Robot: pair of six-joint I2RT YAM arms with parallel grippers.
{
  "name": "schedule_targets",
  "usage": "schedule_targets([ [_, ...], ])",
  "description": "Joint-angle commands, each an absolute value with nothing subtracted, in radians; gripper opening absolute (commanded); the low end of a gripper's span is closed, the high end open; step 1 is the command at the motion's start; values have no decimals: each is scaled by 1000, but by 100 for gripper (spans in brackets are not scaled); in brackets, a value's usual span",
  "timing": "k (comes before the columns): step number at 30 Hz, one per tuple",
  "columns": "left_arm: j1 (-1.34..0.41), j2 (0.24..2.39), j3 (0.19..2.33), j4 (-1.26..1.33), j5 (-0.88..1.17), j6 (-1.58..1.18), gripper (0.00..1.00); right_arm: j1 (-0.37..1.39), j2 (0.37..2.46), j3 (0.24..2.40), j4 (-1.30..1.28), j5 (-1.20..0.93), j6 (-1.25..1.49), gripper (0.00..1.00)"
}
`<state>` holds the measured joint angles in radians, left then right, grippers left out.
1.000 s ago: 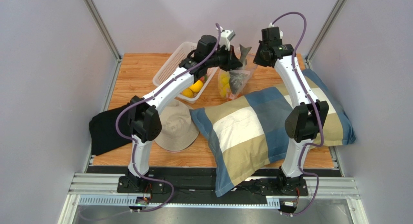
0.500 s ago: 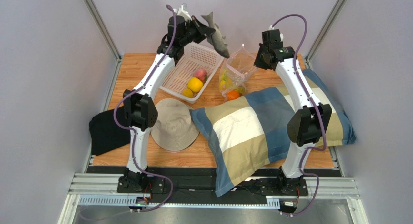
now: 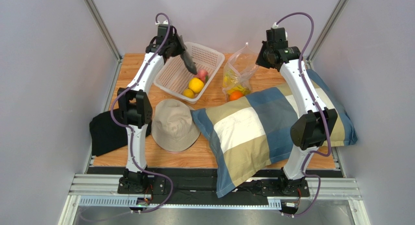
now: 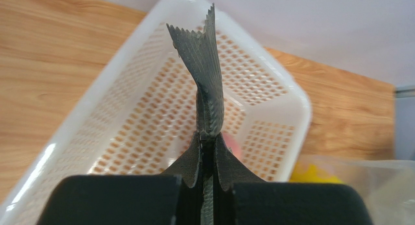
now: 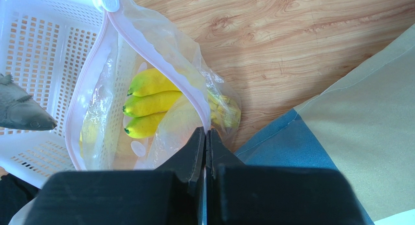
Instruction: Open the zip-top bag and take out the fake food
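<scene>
My left gripper [image 3: 181, 49] is shut on the grey fish [image 3: 189, 63], which hangs over the white mesh basket [image 3: 213, 54]; in the left wrist view the fish [image 4: 204, 74] runs out from between my fingers [image 4: 208, 136]. My right gripper [image 3: 261, 58] is shut on the zip strip of the clear zip-top bag [image 3: 242, 64] and holds its mouth open. In the right wrist view the bag [image 5: 160, 45] holds a yellow banana bunch [image 5: 148, 103]. An orange [image 3: 235, 95] sits in the bag's bottom. A yellow fruit [image 3: 196, 84] and a pink fruit [image 3: 201, 74] lie in the basket.
A plaid pillow [image 3: 273, 123] lies at the right, touching the bag. A beige hat [image 3: 175, 125] sits in front of the basket and a black cloth [image 3: 104, 132] lies at the left edge. Grey walls close in the table.
My left gripper pulled the grey fish out of the bag, swung it left and lowered it over the basket. The right gripper kept holding the bag's edge.
</scene>
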<state>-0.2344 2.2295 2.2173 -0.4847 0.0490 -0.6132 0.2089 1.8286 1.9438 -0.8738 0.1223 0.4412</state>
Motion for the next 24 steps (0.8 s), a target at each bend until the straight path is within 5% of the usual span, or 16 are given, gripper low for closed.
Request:
schedule_targets([
  [1, -227, 2218, 2217, -583, -57, -392, 0, 210, 1772, 1939, -848, 112, 446, 0],
  [21, -341, 2405, 2307, -725, 47, 252, 0, 227, 1773, 1919, -836, 107, 440, 0],
  [22, -339, 2401, 2307, -744, 58, 247, 5, 227, 1773, 1919, -838, 107, 442, 0],
  [23, -339, 2393, 2290, -745, 57, 242, 29, 227, 1773, 1919, -836, 107, 442, 0],
  [24, -339, 2390, 2287, -747, 51, 235, 40, 227, 1773, 1919, -836, 107, 442, 0],
])
